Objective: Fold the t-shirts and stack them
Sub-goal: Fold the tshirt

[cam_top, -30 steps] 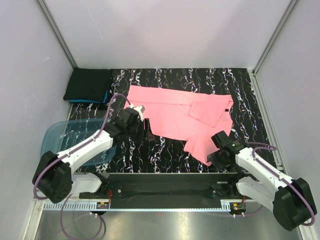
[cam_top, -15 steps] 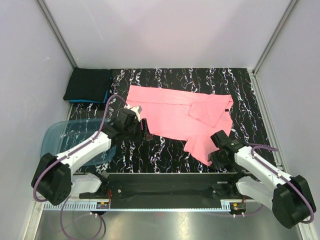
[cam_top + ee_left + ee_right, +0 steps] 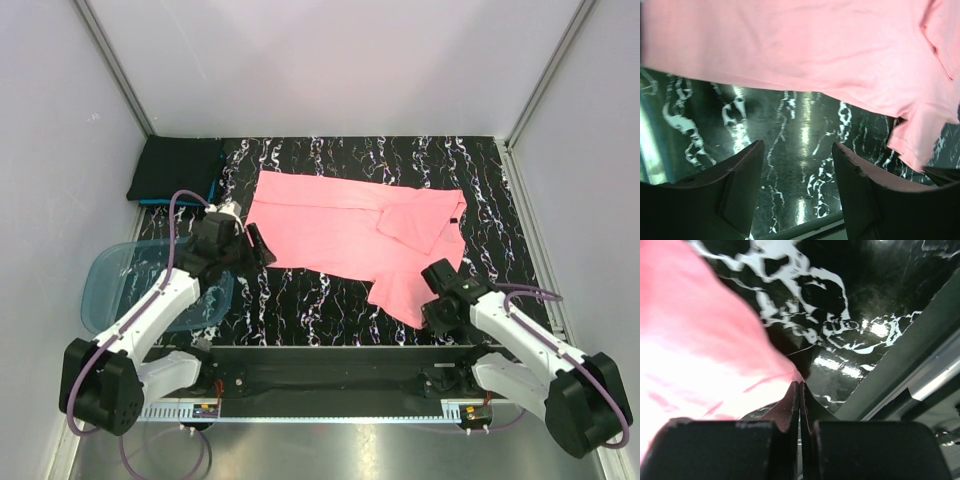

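Note:
The salmon-pink t-shirt (image 3: 340,225) lies partly folded on the black marbled table (image 3: 300,300), with its small dark neck label (image 3: 452,220) at the right. My right gripper (image 3: 428,316) is at the shirt's near right corner. In the right wrist view its jaws (image 3: 800,386) are shut, with the tip of the pink cloth (image 3: 695,340) pinched between them. My left gripper (image 3: 258,246) is at the shirt's near left edge. It stands open (image 3: 797,170) over bare table, just short of the pink hem (image 3: 790,45). Folded black and teal t-shirts (image 3: 178,170) sit stacked at the back left corner.
A translucent blue plastic tub (image 3: 130,285) lies at the left edge under the left arm. A dark metal rail (image 3: 330,362) runs along the table's near edge, close to the right gripper. White walls enclose the table on three sides.
The left gripper has swung left and back along the shirt's near edge, towards its left corner. The right gripper's jaws have closed on the shirt's near right corner.

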